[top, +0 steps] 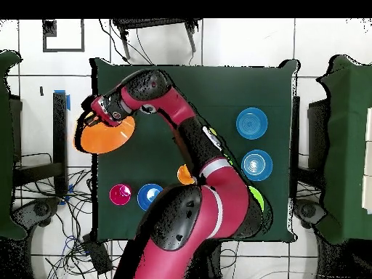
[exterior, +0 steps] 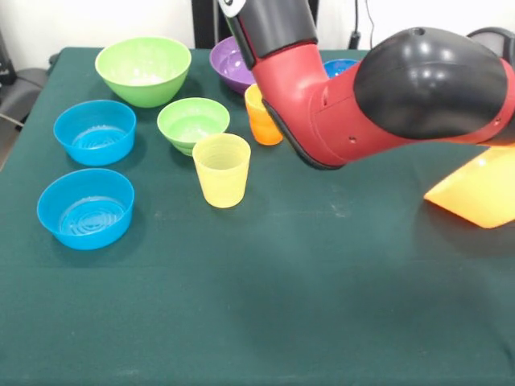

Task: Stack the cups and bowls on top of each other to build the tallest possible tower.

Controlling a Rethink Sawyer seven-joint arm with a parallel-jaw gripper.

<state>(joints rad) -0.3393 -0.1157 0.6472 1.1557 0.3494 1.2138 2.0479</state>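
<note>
Lifting the big orange bowl [top: 107, 135]
Claw [top: 96, 116] grips its rim, tilting it clear of the bench [exterior: 322, 305], probably to flip as base.

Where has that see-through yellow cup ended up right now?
In the front view the yellow cup stands upright left of centre on the green table, just in front of the small green bowl and near the orange cup.
</note>
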